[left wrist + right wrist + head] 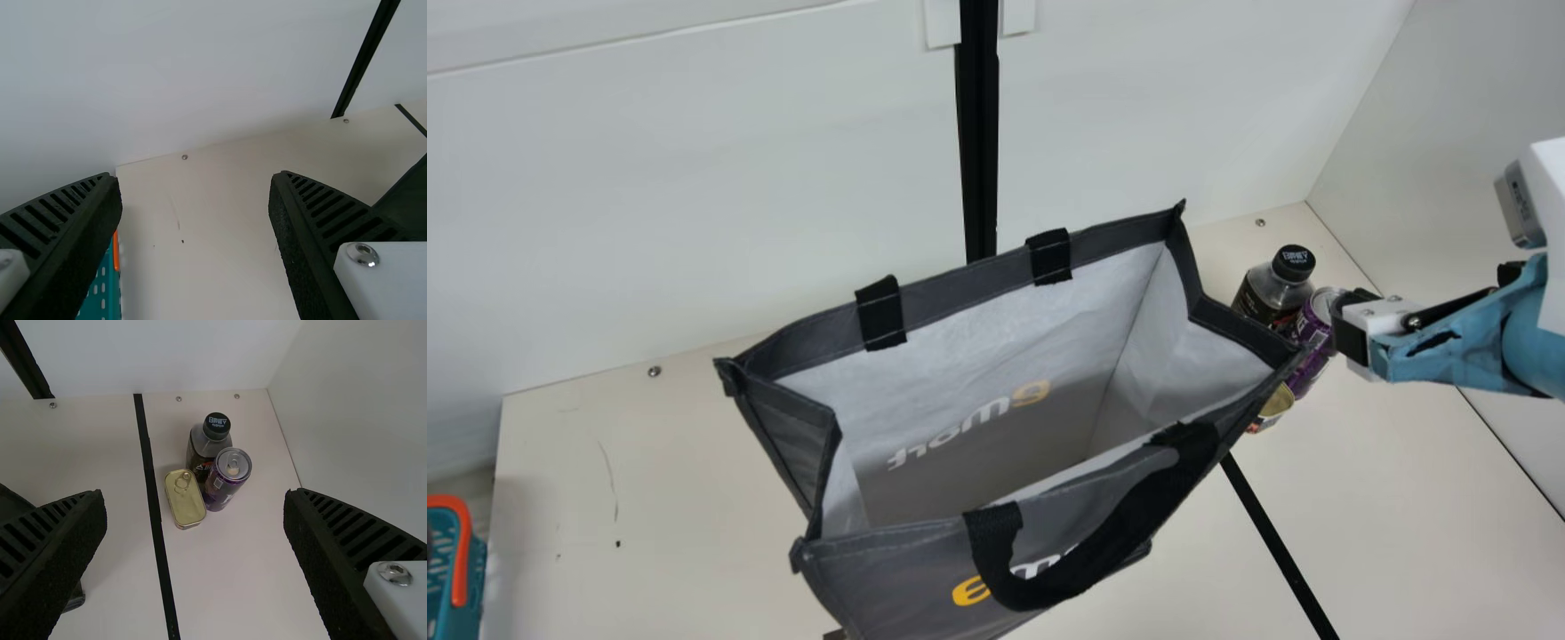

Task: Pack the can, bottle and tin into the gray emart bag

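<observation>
Right now, the purple metal can [228, 479] and the clear plastic bottle with a black cap and dark label [209, 441] stand upright close together on the cream table [220, 580], beside the flat gold tin with a ring pull [185, 500]. All three are outside the open gray fabric bag with black handles [907, 569]. The right gripper [1348, 331] is spread wide, grasping nothing; the left gripper [195, 177] (just as empty) is wide apart too.
</observation>
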